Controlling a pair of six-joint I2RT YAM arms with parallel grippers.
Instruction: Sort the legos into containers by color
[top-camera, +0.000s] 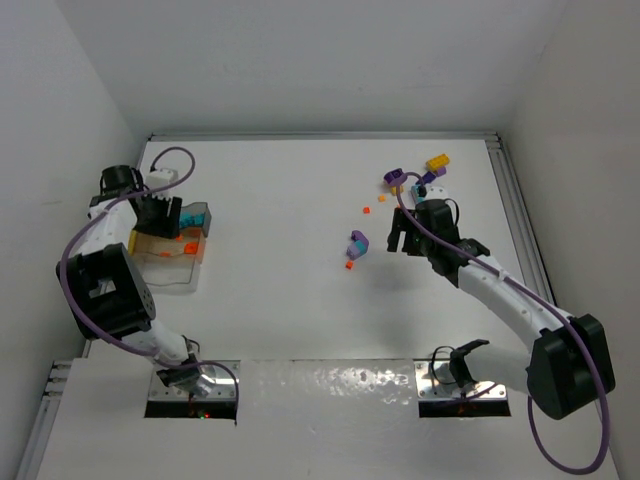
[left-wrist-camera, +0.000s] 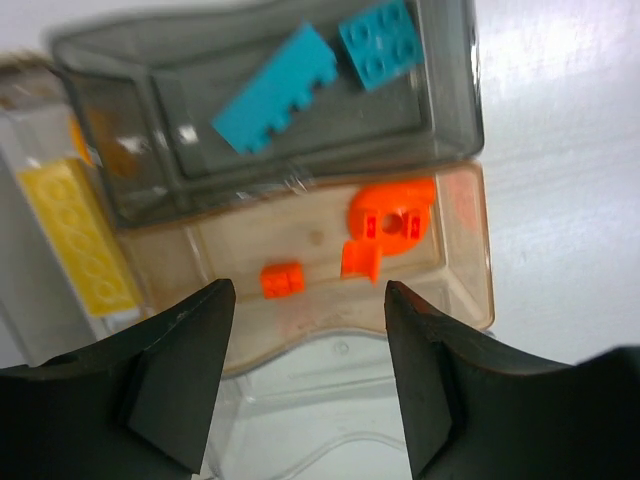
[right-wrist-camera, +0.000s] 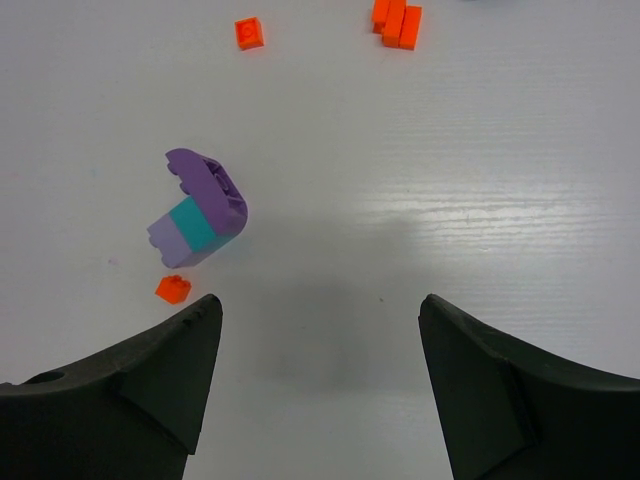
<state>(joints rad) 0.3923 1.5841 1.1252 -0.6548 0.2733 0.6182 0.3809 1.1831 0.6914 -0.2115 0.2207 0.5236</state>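
The clear containers (top-camera: 168, 268) stand at the table's left. My left gripper (top-camera: 160, 214) hangs right over them, open, with nothing between its fingers (left-wrist-camera: 308, 300). One compartment (left-wrist-camera: 470, 290) holds orange legos (left-wrist-camera: 390, 215) (left-wrist-camera: 282, 279). The compartment beyond it holds two teal bricks (left-wrist-camera: 275, 88), and a yellow brick (left-wrist-camera: 85, 235) lies in the one to the left. My right gripper (top-camera: 400, 236) is open above bare table (right-wrist-camera: 320, 315). Ahead and to its left lie a purple-and-teal lego piece (right-wrist-camera: 200, 205) and a tiny orange stud (right-wrist-camera: 173, 289).
Loose legos lie at the back right: a yellow brick (top-camera: 437, 162), a purple piece (top-camera: 393, 178) and small orange bits (top-camera: 366, 210). More orange pieces (right-wrist-camera: 396, 20) show at the top of the right wrist view. White walls enclose the table.
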